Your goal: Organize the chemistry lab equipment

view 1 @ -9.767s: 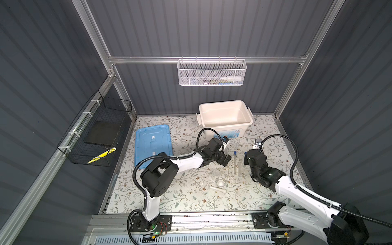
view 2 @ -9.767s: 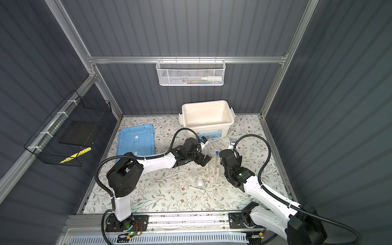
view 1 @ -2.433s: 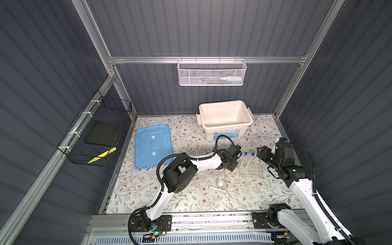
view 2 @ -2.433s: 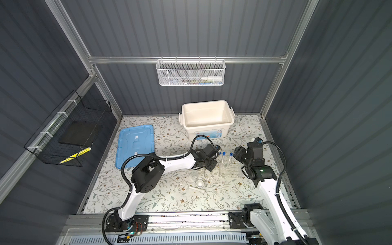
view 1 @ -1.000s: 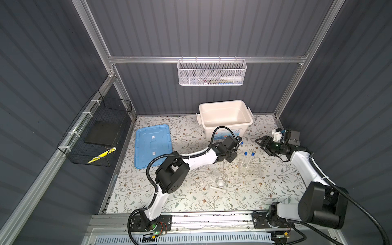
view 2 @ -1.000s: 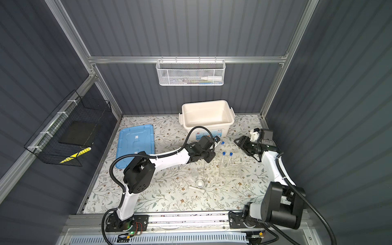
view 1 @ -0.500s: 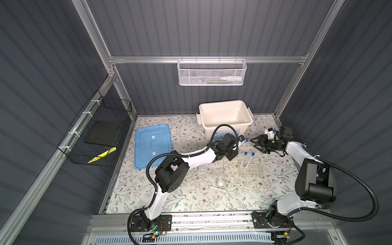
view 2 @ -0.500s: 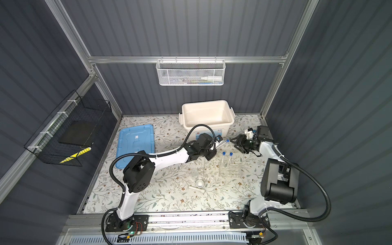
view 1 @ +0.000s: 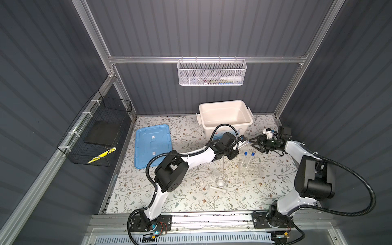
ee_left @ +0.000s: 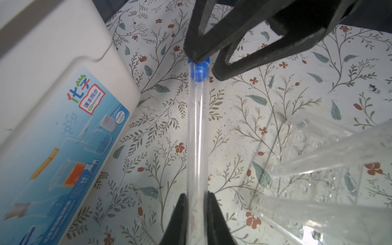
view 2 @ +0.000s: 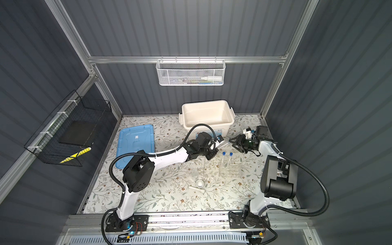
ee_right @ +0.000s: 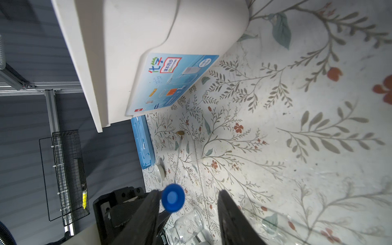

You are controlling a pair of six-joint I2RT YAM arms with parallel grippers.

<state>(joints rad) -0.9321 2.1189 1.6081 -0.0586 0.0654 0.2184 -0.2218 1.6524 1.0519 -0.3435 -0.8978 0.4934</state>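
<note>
so the left pincer (ee_left: pixel 196 203) is pinched tight on a skinny see-through test tube (ee_left: pixel 196 131) held out above the flowery counter (ee_left: pixel 275 95) beside the smooth white tub (ee_left: pixel 53 42), while the right pincer (ee_right: pixel 187 197) sits half-open around its round blue cap (ee_right: pixel 172 197).

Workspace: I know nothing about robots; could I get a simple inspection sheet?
Surface: floral table, no spills seen.
Job's things: one test tube in the air; two capped tubes upright in the clear rack; white bowl, pestle, beaker on the table.
Clutter: open white tub; blue lid flat beside it.
Grippers: left gripper shut on the test tube; right gripper open, jaws either side of its blue cap.
Cables: black cable loops over the left arm; black hose arcs beside the right arm.
Surroundings: white mesh basket hung at the back; black wire basket on the left.
</note>
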